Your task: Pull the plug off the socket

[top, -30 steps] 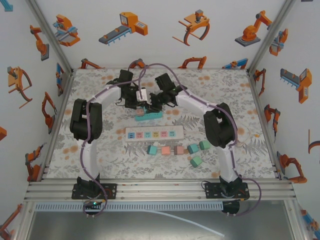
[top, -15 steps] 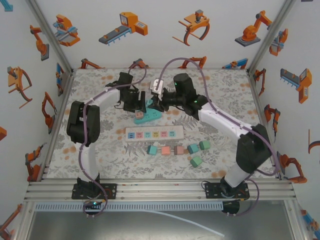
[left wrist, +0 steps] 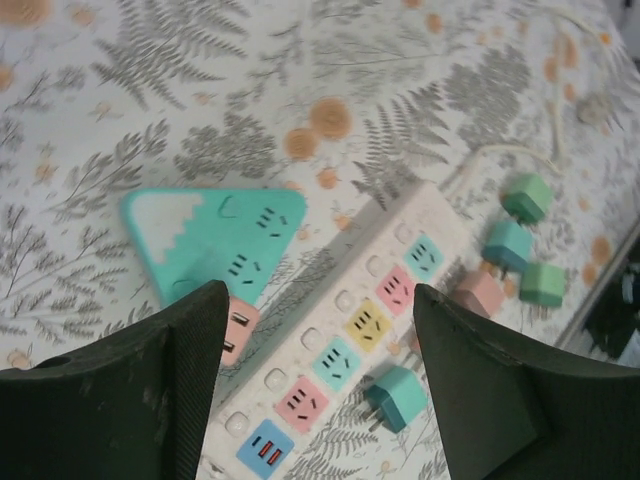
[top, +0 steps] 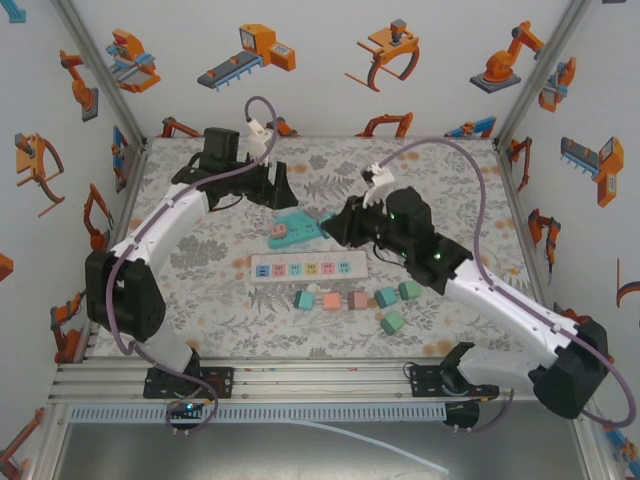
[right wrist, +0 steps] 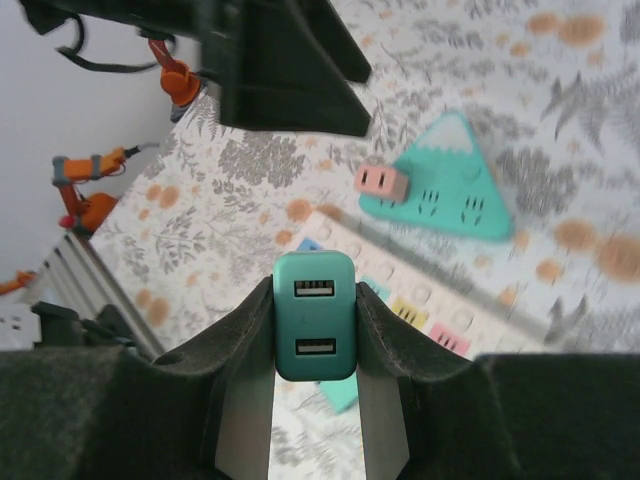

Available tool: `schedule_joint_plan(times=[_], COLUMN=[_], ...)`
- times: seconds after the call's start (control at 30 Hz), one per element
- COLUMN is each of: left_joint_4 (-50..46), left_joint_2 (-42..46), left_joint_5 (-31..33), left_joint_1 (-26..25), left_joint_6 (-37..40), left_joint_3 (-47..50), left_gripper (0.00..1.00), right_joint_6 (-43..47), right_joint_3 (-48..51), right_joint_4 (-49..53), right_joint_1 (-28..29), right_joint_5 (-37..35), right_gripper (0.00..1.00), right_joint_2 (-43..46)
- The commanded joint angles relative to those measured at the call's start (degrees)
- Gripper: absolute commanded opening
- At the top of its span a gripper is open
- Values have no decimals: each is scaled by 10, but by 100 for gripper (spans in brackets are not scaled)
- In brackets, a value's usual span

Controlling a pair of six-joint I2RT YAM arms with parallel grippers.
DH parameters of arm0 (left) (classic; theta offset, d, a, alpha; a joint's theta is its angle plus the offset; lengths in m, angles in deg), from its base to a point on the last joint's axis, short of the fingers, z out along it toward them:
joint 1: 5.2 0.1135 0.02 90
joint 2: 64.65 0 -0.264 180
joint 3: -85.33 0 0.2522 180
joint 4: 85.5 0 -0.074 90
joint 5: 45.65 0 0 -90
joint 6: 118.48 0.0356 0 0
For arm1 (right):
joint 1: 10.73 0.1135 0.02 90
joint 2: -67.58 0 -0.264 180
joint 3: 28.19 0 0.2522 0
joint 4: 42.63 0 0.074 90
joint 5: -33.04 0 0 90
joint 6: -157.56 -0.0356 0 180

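Teal rectangular plug (right wrist: 314, 315), two USB ports on its face: held at the lower centre of the right wrist view, USB face toward the camera. The right gripper (right wrist: 314, 300) is clamped on it, one dark padded finger on each long side. The plug is apart from the teal mountain-shaped triangular socket block (right wrist: 450, 185), which lies at the upper right of that view.

In the top view the right gripper (top: 335, 225) sits just right of the triangular socket block (top: 297, 229), near the centre of the frame. The plug itself is too small to make out there.

A small pink plug (right wrist: 380, 182) is seated at the left edge of the triangular block; it shows in the left wrist view too (left wrist: 238, 330).

The left gripper (left wrist: 320, 295) has its jaws wide apart with nothing between them. In the top view it is above and left of the block (top: 280, 185).

A long white power strip with coloured sockets (top: 308, 268) lies just below the block, flat on the fern-and-flower-patterned counter (top: 200, 260).

Loose plugs lie below the strip, in a row: teal (top: 304, 299), pink (top: 331, 301), pink (top: 357, 300), teal (top: 386, 297), green (top: 409, 290). One more green plug (top: 391, 323) lies below that row.
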Motion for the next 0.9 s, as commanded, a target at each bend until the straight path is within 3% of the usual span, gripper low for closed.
schedule_joint_plan(times=[0.0,0.13,0.4,0.63,0.87], left_joint_4=[3,-6,-137,-176,-181], left_joint_2=[35,75,143,127,116], left_joint_5=[-159,-263,-303,-330,-317], left_joint_1=[-3,-4,-18,-22,-25], left_joint_6=[121,250,621,679,685], left_joint_3=[26,66,140,139,138], left_gripper=[72,78,96,97,97], right_joint_6=[-152,-215,-332,-393,-436], right_joint_3=[61,116,220,285,335], right_joint_4=[-7,28,89,116,84], right_joint_1=[13,37,95,134,160], right_joint_5=[-87,-113,-173,-219,-242], right_gripper=[18,18,19,21,23], right_joint_2=[51,96,151,166,145])
